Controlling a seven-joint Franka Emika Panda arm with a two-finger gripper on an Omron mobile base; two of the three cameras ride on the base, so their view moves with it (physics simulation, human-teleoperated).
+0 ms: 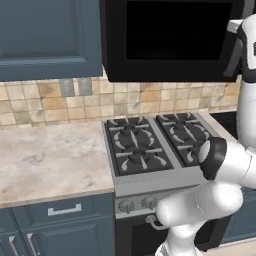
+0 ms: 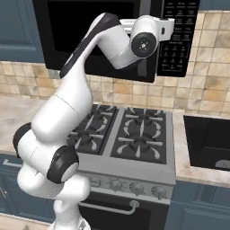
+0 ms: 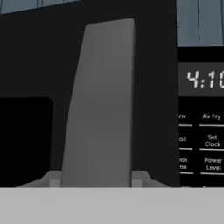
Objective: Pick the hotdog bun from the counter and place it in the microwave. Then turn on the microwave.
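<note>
The microwave display reads "4:1", beside "Set Clock" and "Power Level".

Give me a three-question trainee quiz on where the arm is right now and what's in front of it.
1. True or false: the hand view looks straight at the microwave's grey handle strip.
2. What sits on the counter directly below the microwave? A) a sink B) a black gas stove top C) a toaster
3. Fill in: the first two digits readable on the keypad display are 4 and ____.

Key
1. True; the strip runs up the middle of that view, with the keypad at its right.
2. B
3. 1; the rest is cut off at the picture's edge.
</note>
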